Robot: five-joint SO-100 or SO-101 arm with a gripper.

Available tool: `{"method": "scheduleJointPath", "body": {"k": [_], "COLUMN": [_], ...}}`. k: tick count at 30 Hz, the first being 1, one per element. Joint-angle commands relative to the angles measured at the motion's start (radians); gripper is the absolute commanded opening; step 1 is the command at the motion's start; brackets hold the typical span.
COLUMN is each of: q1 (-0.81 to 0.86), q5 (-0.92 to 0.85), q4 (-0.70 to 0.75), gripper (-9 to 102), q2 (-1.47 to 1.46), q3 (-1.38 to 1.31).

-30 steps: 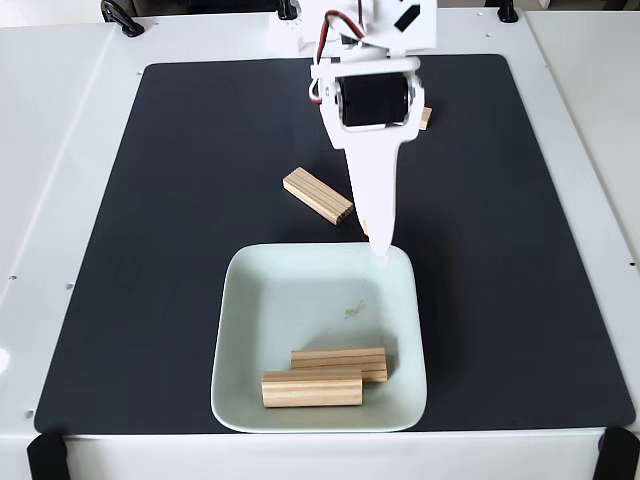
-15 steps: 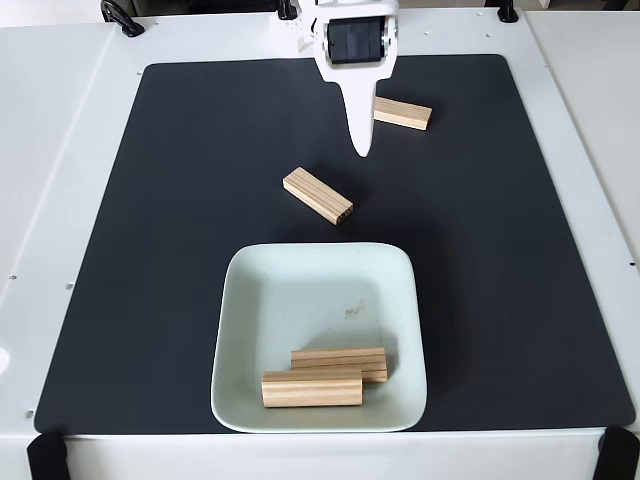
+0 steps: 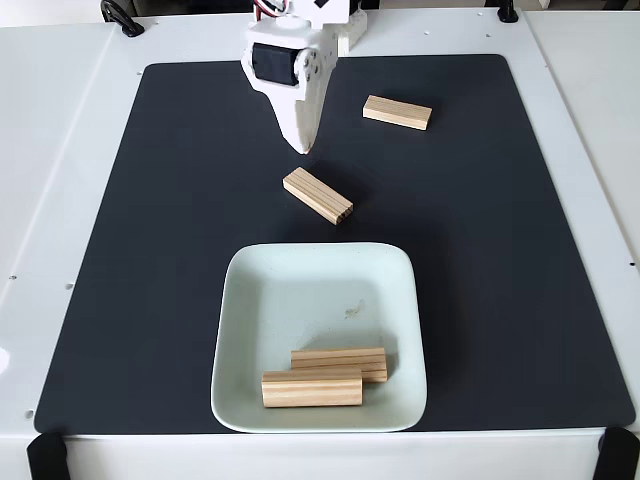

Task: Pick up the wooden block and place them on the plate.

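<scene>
A black mat (image 3: 180, 250) covers most of a white worktop (image 3: 60, 150) in the fixed view, where a pale square plate (image 3: 240, 330) near the front edge holds two wooden blocks (image 3: 338, 361) (image 3: 311, 389) lying side by side. Two more blocks rest on the mat, one (image 3: 317, 195) just behind the plate, another (image 3: 397, 112) toward the back. The white tool (image 3: 303, 146) points down above the mat, empty; whether it is spread cannot be told.

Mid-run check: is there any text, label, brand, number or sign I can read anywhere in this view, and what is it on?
None: no readable text in the fixed view.
Blocks, two on the mat and two in the plate: grain lines only, no print.
Plate: a small smudge at its centre, not writing.
Gripper and mat: no markings to be seen.
</scene>
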Motion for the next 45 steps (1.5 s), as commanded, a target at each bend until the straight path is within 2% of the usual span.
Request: {"method": "scheduleJointPath", "body": {"k": [1,10,16,18,27,32,45], "q1": [0.005,0.014,0.014,0.012,-0.014,-0.046,-0.094], "q5": [0.064,0.098,0.103,0.103,0.107,0.201,0.275], "q4": [0.009,0.011,0.011,0.012,0.012,0.009,0.009], "gripper": [-1,1,24,28,28,28,28], "q2": [0.005,-0.074,-0.08,-0.086,-0.133,-0.19,-0.258], "q3": [-0.02,-0.075,-0.06,-0.06,-0.063,-0.092,-0.156]}}
